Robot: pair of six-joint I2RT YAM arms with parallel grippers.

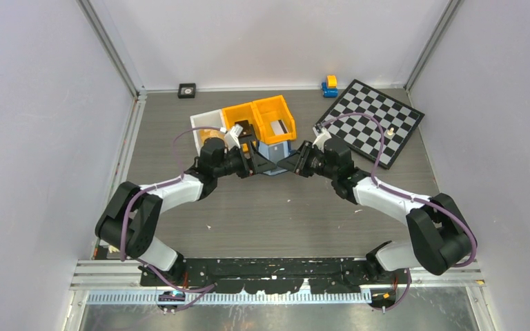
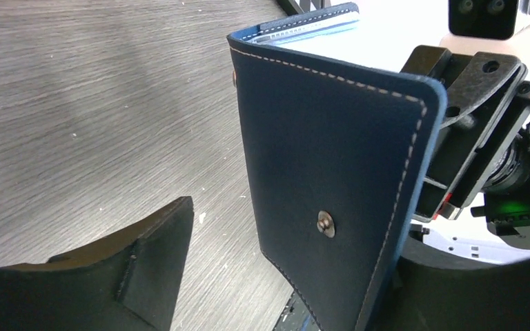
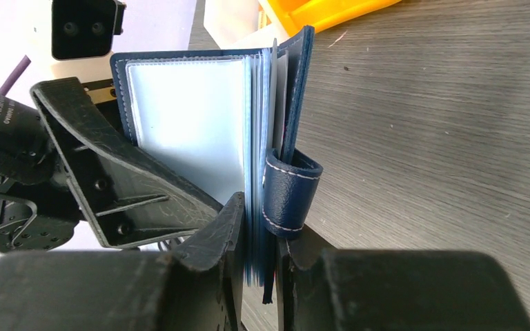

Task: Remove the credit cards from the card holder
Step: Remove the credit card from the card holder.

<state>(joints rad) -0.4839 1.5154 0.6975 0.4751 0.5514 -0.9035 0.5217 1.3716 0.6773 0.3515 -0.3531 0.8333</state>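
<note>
Left wrist: navy card holder (image 2: 331,158), pale stitching

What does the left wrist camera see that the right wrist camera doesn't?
Only the left wrist view shows the card holder's dark blue outside cover, with white stitching and a metal snap stud. Only the right wrist view clearly shows its pale blue pockets inside, the curled snap tab, a bit of orange bin, and how the right hand pinches the pocket pages. Both show the holder held upright above the wooden table.
</note>
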